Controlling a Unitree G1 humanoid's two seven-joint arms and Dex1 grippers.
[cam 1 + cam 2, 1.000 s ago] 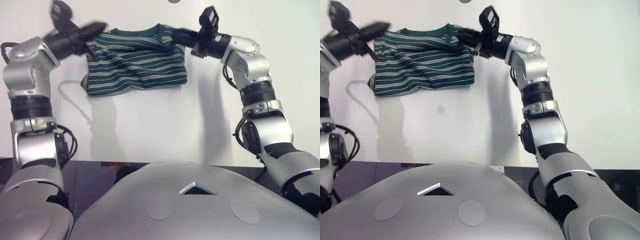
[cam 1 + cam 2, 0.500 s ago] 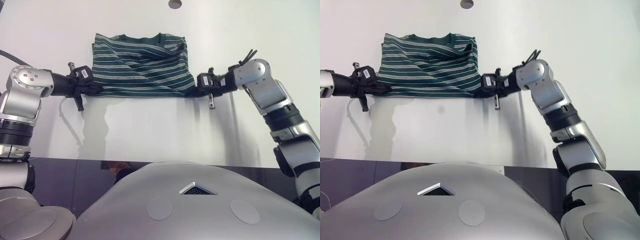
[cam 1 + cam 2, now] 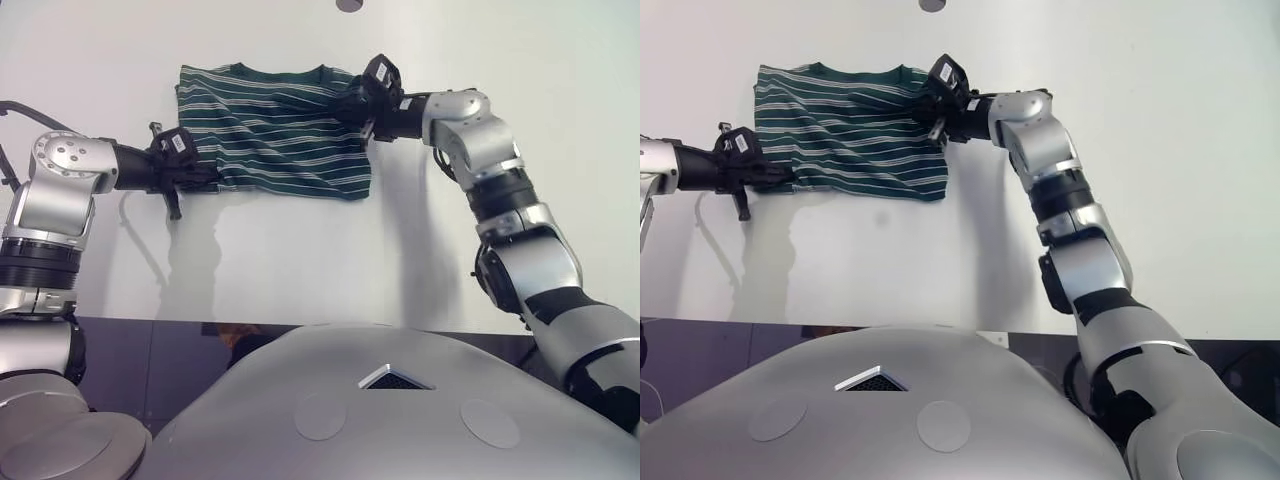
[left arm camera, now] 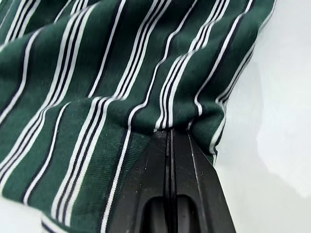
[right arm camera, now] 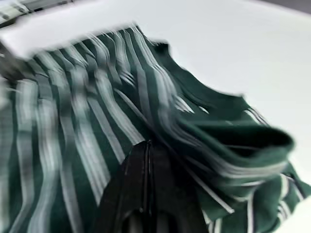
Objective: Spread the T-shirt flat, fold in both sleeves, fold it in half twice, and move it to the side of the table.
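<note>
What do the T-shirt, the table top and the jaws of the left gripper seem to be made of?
The T-shirt looks like soft knit fabric, probably cotton jersey, matte: a fine ribbed texture shows and it drapes in folds. The table has a smooth white top, possibly laminate, with a faint sheen and no grain. On the left gripper, the jaws look like hard black plastic, slightly glossy, with moulded edges.
</note>
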